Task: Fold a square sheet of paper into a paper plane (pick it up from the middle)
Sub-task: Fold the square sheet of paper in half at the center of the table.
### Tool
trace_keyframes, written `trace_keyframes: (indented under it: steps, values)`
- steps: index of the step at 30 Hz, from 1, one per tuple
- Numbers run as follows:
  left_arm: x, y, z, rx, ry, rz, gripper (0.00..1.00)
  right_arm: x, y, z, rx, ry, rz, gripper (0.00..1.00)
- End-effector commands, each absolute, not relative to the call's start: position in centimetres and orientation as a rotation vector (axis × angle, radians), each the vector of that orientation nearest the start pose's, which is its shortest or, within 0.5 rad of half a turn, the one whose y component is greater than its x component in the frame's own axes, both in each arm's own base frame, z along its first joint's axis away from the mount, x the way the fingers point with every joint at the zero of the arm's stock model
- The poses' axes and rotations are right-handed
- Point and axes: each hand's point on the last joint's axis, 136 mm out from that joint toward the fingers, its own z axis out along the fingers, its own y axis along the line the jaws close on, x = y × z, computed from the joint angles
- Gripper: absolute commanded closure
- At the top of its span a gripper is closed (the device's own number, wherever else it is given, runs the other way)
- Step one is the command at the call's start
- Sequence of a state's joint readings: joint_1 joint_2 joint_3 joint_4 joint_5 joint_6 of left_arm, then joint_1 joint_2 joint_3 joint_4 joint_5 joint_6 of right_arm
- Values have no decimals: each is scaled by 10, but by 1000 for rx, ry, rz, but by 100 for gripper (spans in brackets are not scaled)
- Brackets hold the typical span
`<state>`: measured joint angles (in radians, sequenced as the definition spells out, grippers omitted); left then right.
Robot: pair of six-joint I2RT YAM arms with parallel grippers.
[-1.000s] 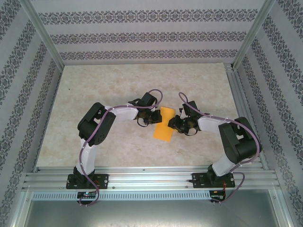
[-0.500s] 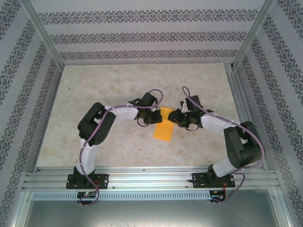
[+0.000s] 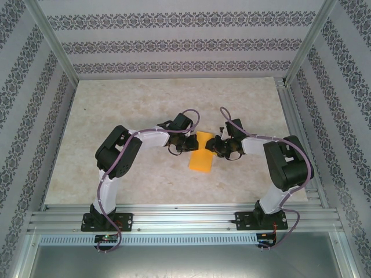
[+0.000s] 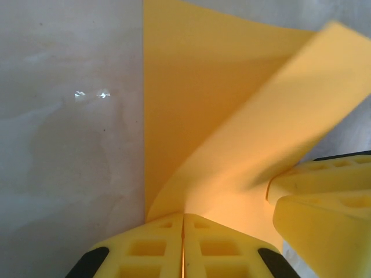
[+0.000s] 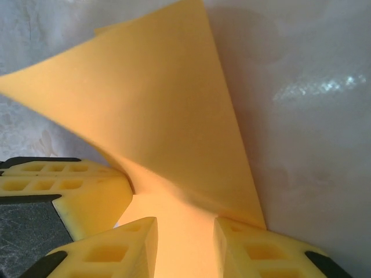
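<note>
Mid-desk (image 3: pixel 116 110), the left tool (image 3: pixel 190 145) stays clenched on the sheet (image 3: pixel 202 161), pinching its left edge. The orange-yellow sheet lies between the two tools, its near part flat and its far part lifted into a curl. Over the last second the right tool (image 3: pixel 216 146) has edged along the sheet's right side toward its far end. Its jaws stand apart, straddling the paper without clamping it. We judge that a fold is being set up and the folding is far from done. From above, the sheet reads as a flat strip. The wrist cameras reveal the raised, curling flap and the gap between the right tool's yellow fingers (image 5: pixel 145 246).
</note>
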<state>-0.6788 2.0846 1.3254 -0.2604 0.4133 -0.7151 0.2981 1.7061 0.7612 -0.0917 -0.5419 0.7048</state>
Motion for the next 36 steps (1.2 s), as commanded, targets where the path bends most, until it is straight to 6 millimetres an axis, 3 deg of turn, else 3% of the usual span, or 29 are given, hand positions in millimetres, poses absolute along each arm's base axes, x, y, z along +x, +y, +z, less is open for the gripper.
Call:
trace_keyframes:
  steps: [1,4,7,12,19,21,26,28,36]
  values:
    - [321,-356,-4,143,2920,-879,90,326,190,43,313,2676,1036,67]
    - [322,-357,-3,142,2918,-883,90,335,192,65,281,2632,1041,67]
    - [322,-358,-3,142,2918,-884,90,341,194,66,265,2627,1039,67]
    - [322,-358,-2,143,2917,-886,90,346,194,42,286,2670,1033,67]
    - [321,-357,-4,142,2921,-885,90,343,177,4,353,2761,947,67]
    - [322,-357,-3,144,2921,-882,90,343,182,12,342,2746,991,67]
    - [321,-356,-5,146,2924,-875,90,359,189,66,269,2627,1050,65]
    - [322,-357,-4,141,2923,-879,90,364,189,77,243,2610,1044,65]
    - [322,-358,-4,141,2923,-885,90,375,187,52,268,2656,1032,66]
